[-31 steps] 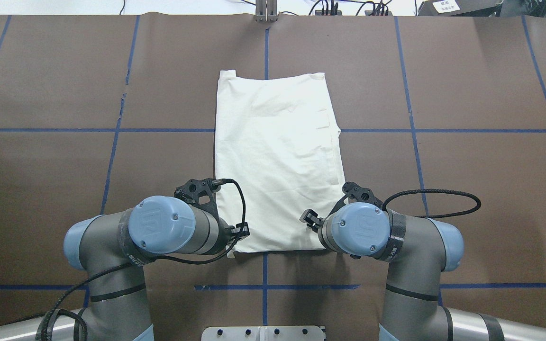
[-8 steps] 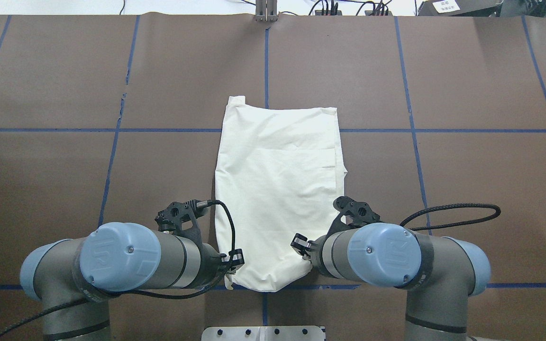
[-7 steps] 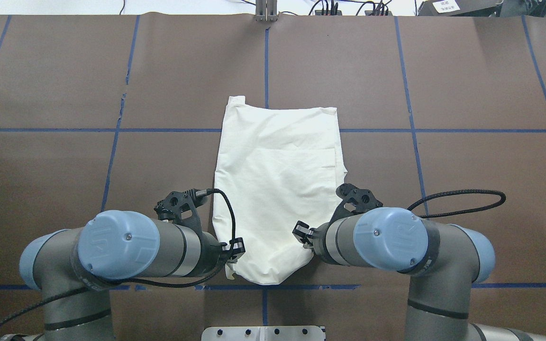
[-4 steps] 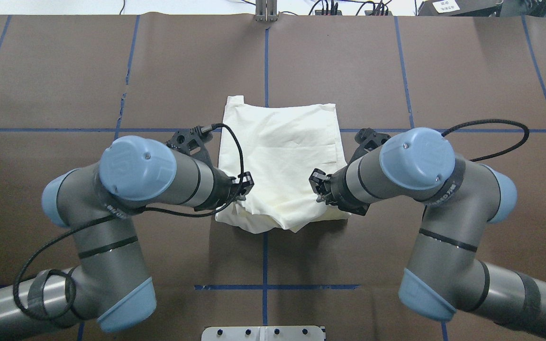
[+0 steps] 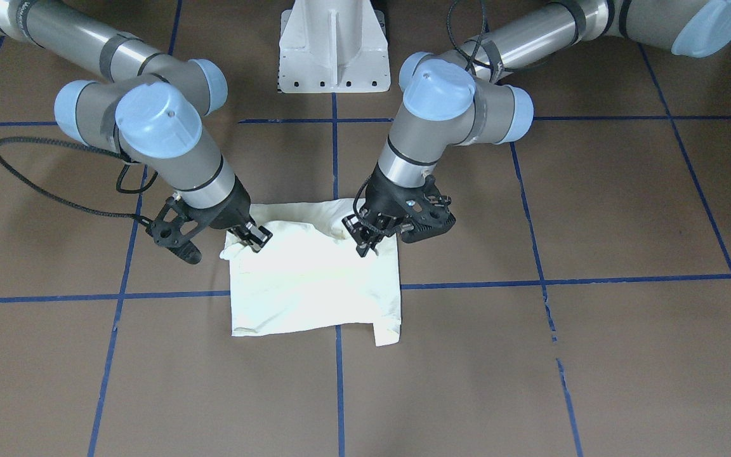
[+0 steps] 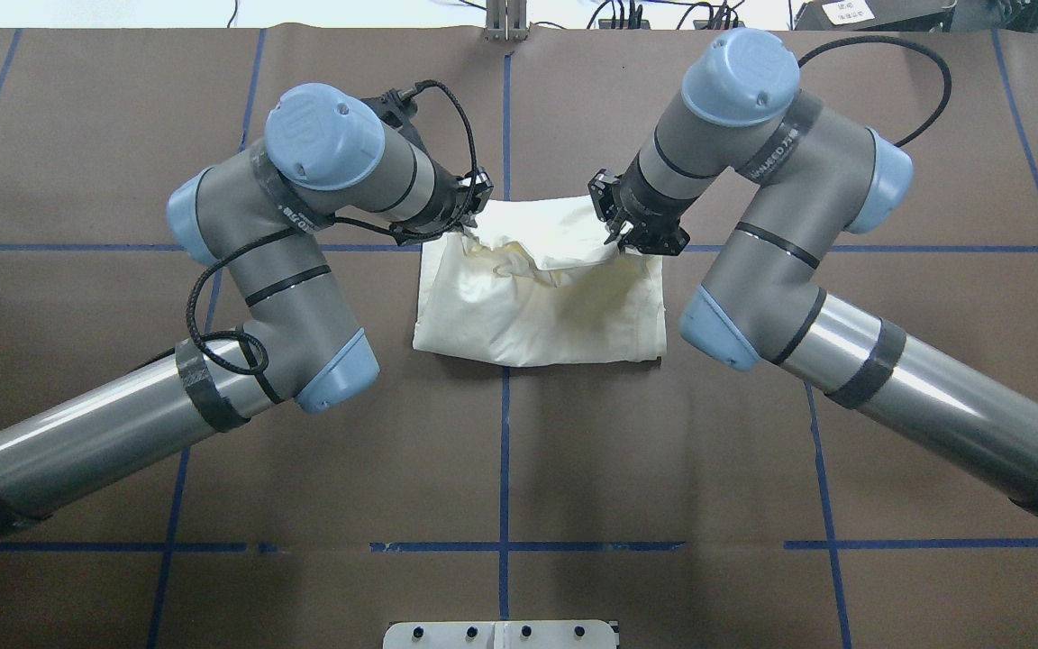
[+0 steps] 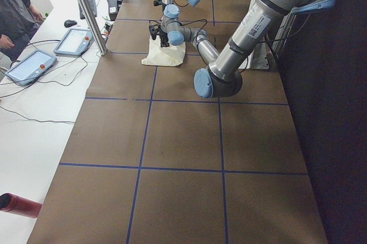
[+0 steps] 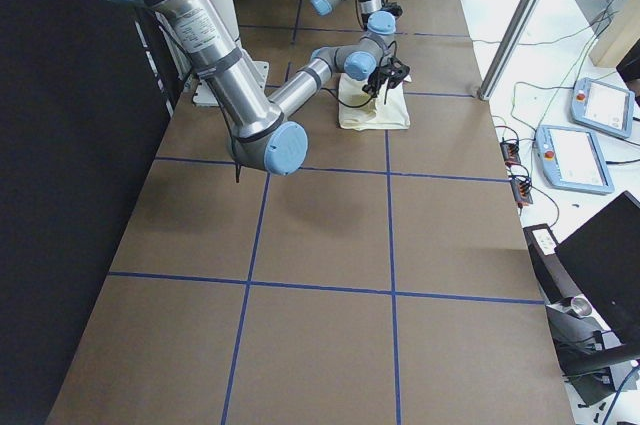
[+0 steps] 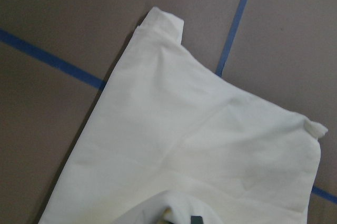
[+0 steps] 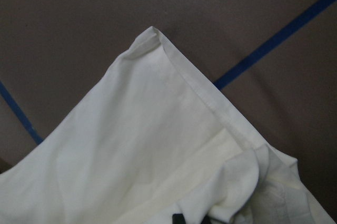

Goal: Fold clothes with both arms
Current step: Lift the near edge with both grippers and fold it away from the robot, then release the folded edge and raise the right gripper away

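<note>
- Cream-white cloth, the T-shirt (image 5: 315, 289), is lying on the brown table cover (image 6: 663, 451), straight in front of the white pedestal base (image 5: 334, 47) and well apart from it. Only its plain side is showing.
- The shirt is lying doubled, with the fold edge facing the base. The lower layer is resting flat and reaching further away from the base.
- The upper layer is hanging wrinkled and sagging between the two grippers, raised above the lower one.
- The left gripper (image 5: 365, 244) is pinching the upper layer at the shirt's edge on the base's left side, its fingers clamped together on the cloth.
- The right gripper (image 5: 254, 241) is doing the same on the base's right side, and a small bunch of cloth is sticking out beside its closed fingers.
- Both arms are reaching out from the base and bending inward over the shirt.
- A small corner flap (image 9: 166, 21) is sticking out of the lower layer at the corner farthest from the base, on its left side.
- A blue tape line (image 6: 503, 469) is running from the base under the shirt.
</note>
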Motion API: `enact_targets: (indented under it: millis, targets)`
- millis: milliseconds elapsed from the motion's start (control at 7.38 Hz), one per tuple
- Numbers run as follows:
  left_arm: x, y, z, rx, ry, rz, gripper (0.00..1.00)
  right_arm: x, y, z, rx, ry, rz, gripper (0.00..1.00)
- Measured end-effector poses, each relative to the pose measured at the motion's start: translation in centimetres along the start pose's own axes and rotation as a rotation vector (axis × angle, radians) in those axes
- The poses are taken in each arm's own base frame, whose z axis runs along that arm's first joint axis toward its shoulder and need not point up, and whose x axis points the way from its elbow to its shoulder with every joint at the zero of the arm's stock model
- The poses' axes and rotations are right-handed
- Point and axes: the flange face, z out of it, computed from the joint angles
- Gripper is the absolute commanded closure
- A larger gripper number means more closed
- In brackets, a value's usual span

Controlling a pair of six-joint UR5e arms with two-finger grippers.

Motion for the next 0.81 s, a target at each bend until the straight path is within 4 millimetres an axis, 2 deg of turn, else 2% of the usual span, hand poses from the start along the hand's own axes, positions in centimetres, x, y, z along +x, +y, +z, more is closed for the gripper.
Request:
enact_targets:
  millis: [136, 271, 407, 542, 813]
  targets:
    - [0.0, -2.4, 1.1, 0.021, -0.002, 0.004, 1.0, -2.3, -2.3, 1.2, 0.008, 0.03, -0.004, 1.0]
    - [-0.6, -4.2, 2.3, 0.036, -0.006, 0.005, 0.42, -3.5, -4.3, 2.3, 0.016, 0.048, -0.009, 0.55]
    - [-1.5, -5.5, 3.3, 0.047, -0.013, 0.003, 0.0, -3.9, -5.6, 2.9, 0.023, 0.052, -0.009, 0.01]
    - [-2.1, -6.2, 3.9, 0.053, -0.018, 0.019, 0.0, -3.9, -6.4, 3.0, 0.027, 0.048, -0.014, 0.0]
    - [-2.3, -6.5, 4.0, 0.054, -0.007, 0.075, 0.0, -4.3, -8.0, 1.5, 0.04, -0.002, -0.041, 0.0]
